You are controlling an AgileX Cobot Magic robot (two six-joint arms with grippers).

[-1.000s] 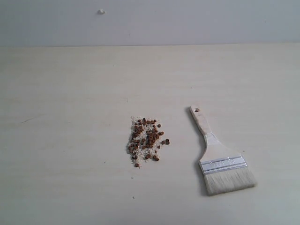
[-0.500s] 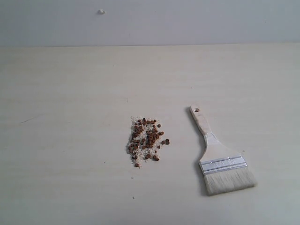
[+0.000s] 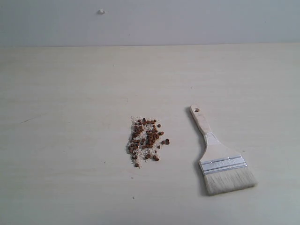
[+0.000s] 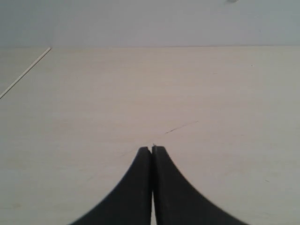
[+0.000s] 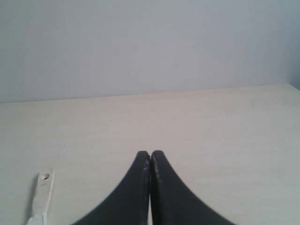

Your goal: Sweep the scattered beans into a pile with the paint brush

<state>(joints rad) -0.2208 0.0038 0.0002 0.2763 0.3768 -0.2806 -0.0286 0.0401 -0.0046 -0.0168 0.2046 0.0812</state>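
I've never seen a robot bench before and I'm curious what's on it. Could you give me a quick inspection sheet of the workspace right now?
Surface: pale wood-grain table, with one faint dark scratch.
Job's things: small round reddish-brown beans in a loose patch, mixed with fine white crumbs. The wide flat paint brush with pale wooden handle, silver ferrule and off-white bristles lies flat beside them, apart.
Clutter: nothing seen.
Grippers: black left gripper and black right gripper, both shut and holding nothing; neither shows in the exterior view.
Cables: nothing seen.
Surroundings: plain grey-white wall with a small white blob.
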